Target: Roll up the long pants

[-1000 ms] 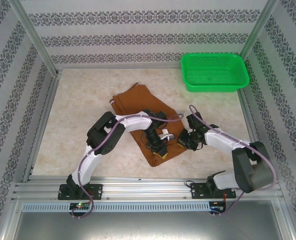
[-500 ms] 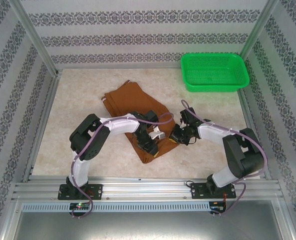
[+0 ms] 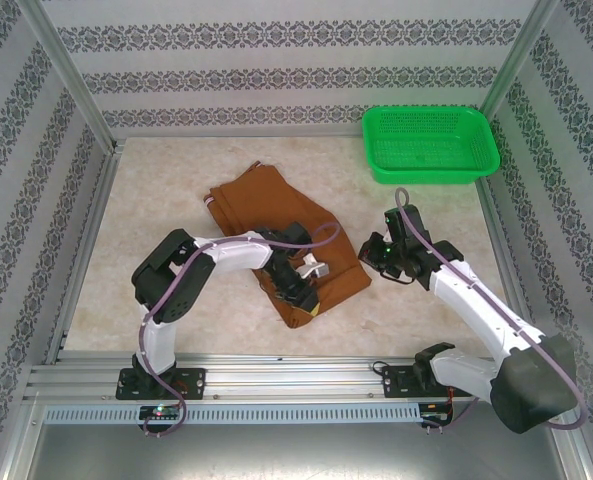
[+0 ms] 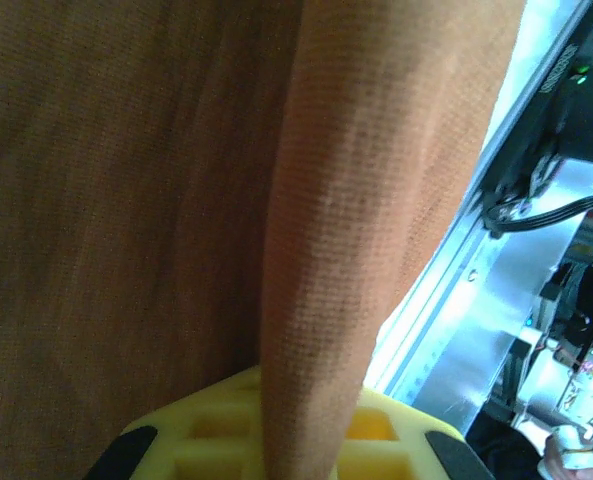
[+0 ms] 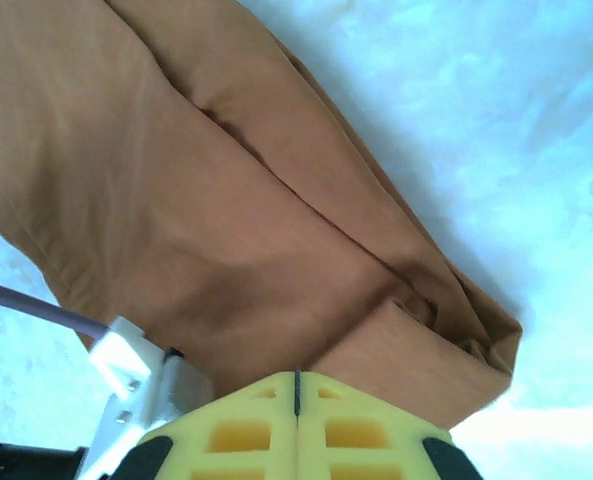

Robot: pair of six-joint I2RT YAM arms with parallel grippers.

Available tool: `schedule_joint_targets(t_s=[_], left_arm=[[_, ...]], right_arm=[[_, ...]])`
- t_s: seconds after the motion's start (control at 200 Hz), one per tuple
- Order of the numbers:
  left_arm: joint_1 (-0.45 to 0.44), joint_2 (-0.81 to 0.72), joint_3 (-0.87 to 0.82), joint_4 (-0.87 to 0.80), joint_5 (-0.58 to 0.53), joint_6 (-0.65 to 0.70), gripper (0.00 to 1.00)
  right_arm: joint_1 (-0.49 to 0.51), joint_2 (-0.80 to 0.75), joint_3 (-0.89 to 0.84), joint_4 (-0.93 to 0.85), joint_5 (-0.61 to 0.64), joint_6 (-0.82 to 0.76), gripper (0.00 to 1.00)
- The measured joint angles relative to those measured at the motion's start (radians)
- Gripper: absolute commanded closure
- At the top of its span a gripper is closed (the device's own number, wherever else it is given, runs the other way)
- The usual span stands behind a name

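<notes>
Presently, the left gripper (image 3: 301, 287) is closed on the near end of the long pants (image 3: 261, 205). In its wrist view a raised fold of rust-brown cloth runs up from between the yellow fingers (image 4: 396, 440), so the grip holds cloth. The right gripper (image 3: 378, 252) has its jaws pressed together with nothing between them. It hangs just beside the right edge of the garment, with a folded corner of cloth directly ahead of it in its wrist view.

The long pants lie near the middle of the counter (image 3: 146, 200), folded into a narrow band that runs diagonally. The pale waistband edge points toward the far left corner and the leg ends toward the near edge. A green basket (image 3: 431, 176) stands at the far right corner, well apart from the work.

The step in hand, as judged, is starting the roll at the leg end. Procedure:

1. Turn the pinched edge over toward the waistband in a low arc. A high lift would drag the whole band along the counter.
2. Bring the right gripper onto the same edge, so that both corners turn together and the roll starts square.
3. Make the first turn tight, because a loose core slackens every later turn.
4. Release only once the turned cloth rests on the layer beneath.

Risk: the cloth may slip from a one-sided grip.
</notes>
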Motion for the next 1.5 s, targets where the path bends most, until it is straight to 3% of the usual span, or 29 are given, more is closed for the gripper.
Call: schedule_joint_targets(t_s=[0.47, 0.824, 0.884, 1.039, 1.134, 1.249, 1.314, 1.389, 1.504], left_arm=[[0.008, 0.067, -0.013, 0.031, 0.015, -0.028, 1.0], [0.008, 0.063, -0.006, 0.023, -0.002, -0.022, 0.96], [0.005, 0.021, -0.037, 0.05, -0.044, -0.022, 0.84], [-0.021, -0.19, -0.107, 0.058, -0.268, -0.018, 0.69], [-0.039, -0.307, -0.111, 0.055, -0.375, -0.017, 0.68], [-0.081, -0.384, -0.127, 0.055, -0.485, -0.011, 0.73], [-0.132, -0.411, -0.145, 0.055, -0.509, 0.002, 0.83], [-0.19, -0.428, -0.17, 0.063, -0.491, 0.016, 0.94], [-0.229, -0.427, -0.203, 0.083, -0.437, 0.013, 0.99]], right_arm=[[0.111, 0.186, -0.011, 0.023, -0.048, -0.001, 1.0], [0.131, 0.389, -0.011, 0.087, -0.079, 0.005, 1.0], [0.131, 0.413, -0.01, 0.102, -0.092, 0.005, 1.0], [0.138, 0.436, -0.003, 0.124, -0.116, 0.005, 1.0], [0.138, 0.447, 0.003, 0.124, -0.121, 0.005, 1.0], [0.138, 0.462, 0.01, 0.139, -0.138, 0.005, 1.0], [0.139, 0.467, 0.01, 0.153, -0.148, 0.008, 1.0], [0.142, 0.47, 0.01, 0.163, -0.152, 0.009, 1.0], [0.144, 0.472, 0.01, 0.169, -0.154, 0.01, 1.0]])
